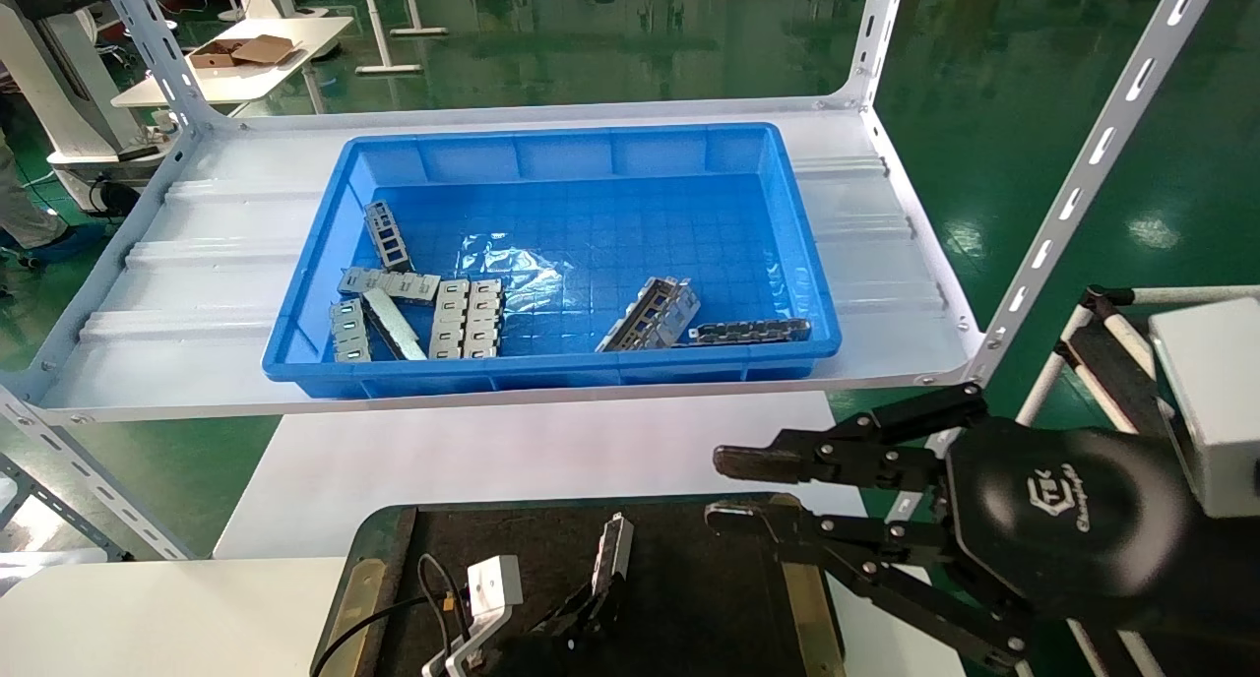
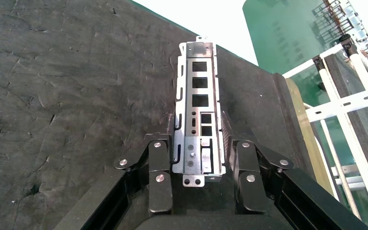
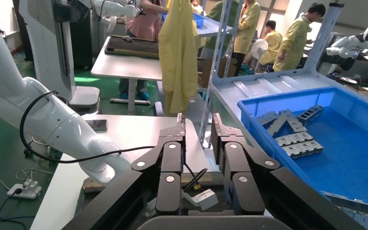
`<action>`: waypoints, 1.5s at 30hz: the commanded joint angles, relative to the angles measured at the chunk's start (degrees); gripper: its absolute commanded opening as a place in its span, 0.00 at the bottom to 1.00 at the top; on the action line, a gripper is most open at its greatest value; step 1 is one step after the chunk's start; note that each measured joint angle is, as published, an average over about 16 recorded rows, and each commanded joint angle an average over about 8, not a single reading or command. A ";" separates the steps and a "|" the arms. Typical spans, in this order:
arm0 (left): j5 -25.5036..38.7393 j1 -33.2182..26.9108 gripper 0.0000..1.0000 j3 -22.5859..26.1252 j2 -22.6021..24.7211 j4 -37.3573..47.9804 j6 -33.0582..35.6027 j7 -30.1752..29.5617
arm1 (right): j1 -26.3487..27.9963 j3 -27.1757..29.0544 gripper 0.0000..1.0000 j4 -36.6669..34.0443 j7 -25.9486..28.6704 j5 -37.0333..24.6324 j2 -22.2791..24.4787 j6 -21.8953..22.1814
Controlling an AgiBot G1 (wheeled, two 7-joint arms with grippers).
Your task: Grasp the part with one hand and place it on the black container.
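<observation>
1 part (image 2: 199, 115), 1 black container (image 2: 67, 96)

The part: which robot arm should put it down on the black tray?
Left. The left gripper already holds the part right over the black tray. The right gripper is nearly closed and holds nothing, beside the tray.

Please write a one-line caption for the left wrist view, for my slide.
Left black gripper holds the long silver-grey metal bracket above the black-brown mat of the flat container.

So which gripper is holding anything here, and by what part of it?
The left gripper holds the part by its near end, over the black container. The right gripper holds nothing.
</observation>
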 commanded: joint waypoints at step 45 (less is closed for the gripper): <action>1.81 -3.66 1.00 -0.34 -19.47 -13.44 29.44 15.50 | 0.01 -0.06 1.00 0.00 -0.03 0.04 0.02 0.02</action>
